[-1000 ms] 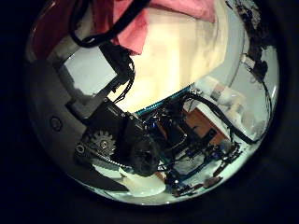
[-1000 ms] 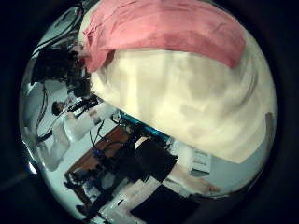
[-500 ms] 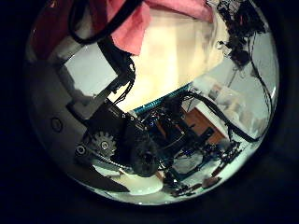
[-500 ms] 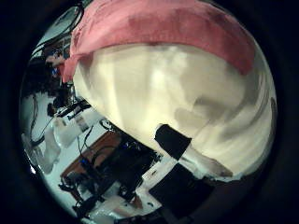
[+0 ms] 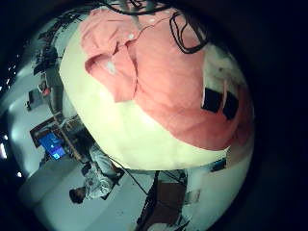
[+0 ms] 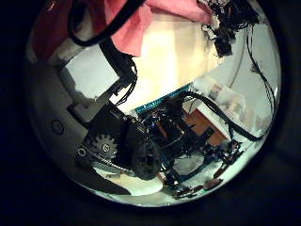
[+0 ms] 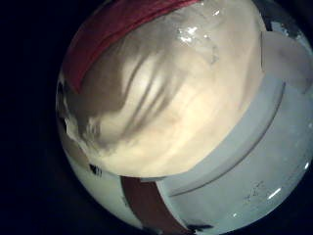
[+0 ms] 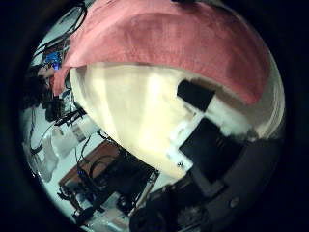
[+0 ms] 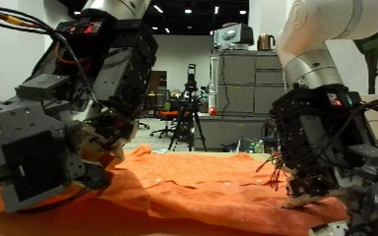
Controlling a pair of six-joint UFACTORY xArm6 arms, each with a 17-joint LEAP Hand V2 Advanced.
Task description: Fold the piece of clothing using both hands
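An orange piece of clothing (image 9: pixel 202 192) lies spread on the table between both hands, rumpled along its near edge. My left hand (image 9: pixel 58 138) hangs over one end of it, fingers loose just above the fabric. My right hand (image 9: pixel 323 147) stands at the other end with its fingertips (image 9: pixel 294 197) down at the cloth's edge. The left little finger side palm view shows the clothing (image 5: pixel 164 77) lying flat with its collar, held by nothing. In the right thumb side palm view a straight finger (image 8: pixel 208 121) reaches over the cream table (image 8: pixel 135 106) beside the cloth's hem (image 8: pixel 164 43).
The table's edge (image 7: pixel 210 162) runs close under my right palm, with grey floor (image 7: pixel 249 137) beyond it. Behind the table stand a grey cabinet (image 9: pixel 241 93) and a tripod (image 9: pixel 189 108). The other hand (image 6: pixel 226 28) shows beyond the cloth in the left thumb side palm view.
My right palm has come closer to the cloth's edge and the table, and one of its fingers has swung up toward the hem in its thumb side view. The left palm has hardly moved.
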